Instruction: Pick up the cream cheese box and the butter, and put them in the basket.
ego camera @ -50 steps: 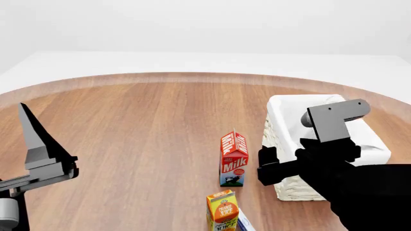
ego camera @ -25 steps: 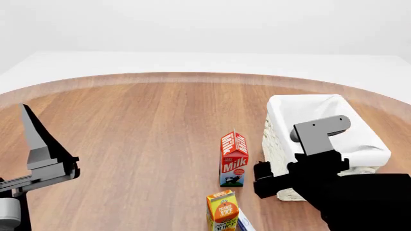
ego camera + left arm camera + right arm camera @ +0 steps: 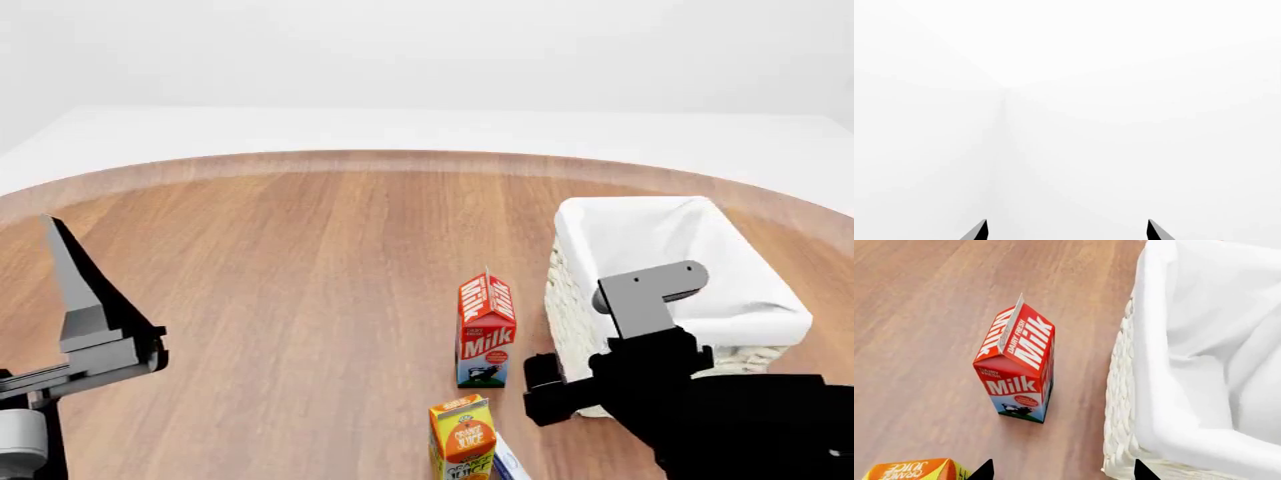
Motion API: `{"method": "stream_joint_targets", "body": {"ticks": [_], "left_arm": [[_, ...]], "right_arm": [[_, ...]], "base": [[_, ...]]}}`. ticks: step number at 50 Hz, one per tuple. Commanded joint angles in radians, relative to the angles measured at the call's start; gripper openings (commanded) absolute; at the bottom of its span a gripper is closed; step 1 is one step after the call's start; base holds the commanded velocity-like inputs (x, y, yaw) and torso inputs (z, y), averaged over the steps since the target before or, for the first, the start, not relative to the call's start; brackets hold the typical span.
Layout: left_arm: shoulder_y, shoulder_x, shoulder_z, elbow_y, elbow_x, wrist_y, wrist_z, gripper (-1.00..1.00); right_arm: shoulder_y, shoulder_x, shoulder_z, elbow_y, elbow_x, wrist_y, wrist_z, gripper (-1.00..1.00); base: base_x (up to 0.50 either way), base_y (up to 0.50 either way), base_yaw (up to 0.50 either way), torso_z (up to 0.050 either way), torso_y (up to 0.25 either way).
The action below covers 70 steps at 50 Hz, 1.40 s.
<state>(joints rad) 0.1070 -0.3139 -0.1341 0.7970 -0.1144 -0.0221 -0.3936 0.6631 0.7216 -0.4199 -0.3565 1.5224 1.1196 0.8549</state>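
The basket (image 3: 694, 300) stands at the right of the round wooden table, and its white cloth lining shows in the right wrist view (image 3: 1201, 340). My right gripper (image 3: 545, 385) is open and empty. It hovers at the basket's near left corner, over the gap between basket and milk carton (image 3: 1062, 474). My left gripper (image 3: 78, 300) is open and empty, raised at the far left, and faces blank white (image 3: 1066, 231). A thin light-blue and white sliver (image 3: 509, 462) shows beside the orange juice carton; I cannot tell what it is. The butter is out of view.
A red milk carton (image 3: 486, 330) stands just left of the basket, also in the right wrist view (image 3: 1017, 365). An orange juice carton (image 3: 463, 440) stands nearer, at the bottom edge (image 3: 911, 470). Bare wood spreads to the left and far side.
My right arm has drawn back and down from over the basket toward its near left corner. The left arm has barely moved.
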Motion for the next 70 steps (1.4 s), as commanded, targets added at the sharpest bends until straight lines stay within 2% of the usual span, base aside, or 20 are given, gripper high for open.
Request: {"method": "stream_joint_targets", "body": {"ticks": [1, 36, 70], "left_arm": [[0.0, -0.003, 0.004, -0.005, 0.0, 0.004, -0.004, 1.0], [0.002, -0.015, 0.014, -0.001, -0.003, 0.0, -0.015, 1.0], [0.004, -0.023, 0.022, -0.01, -0.006, 0.009, -0.026, 1.0]], "right_arm": [[-0.026, -0.001, -0.015, 0.021, -0.045, -0.019, -0.033, 1.0], [-0.182, 0.039, -0.01, 0.006, -0.089, -0.102, -0.073, 1.0], [-0.276, 0.012, -0.079, 0.013, -0.177, -0.141, -0.129, 1.0]], "base": [[0.0, 0.0, 0.0, 0.0, 0.0], [0.0, 0.0, 0.0, 0.0, 0.0], [0.0, 0.0, 0.0, 0.0, 0.0]]}}
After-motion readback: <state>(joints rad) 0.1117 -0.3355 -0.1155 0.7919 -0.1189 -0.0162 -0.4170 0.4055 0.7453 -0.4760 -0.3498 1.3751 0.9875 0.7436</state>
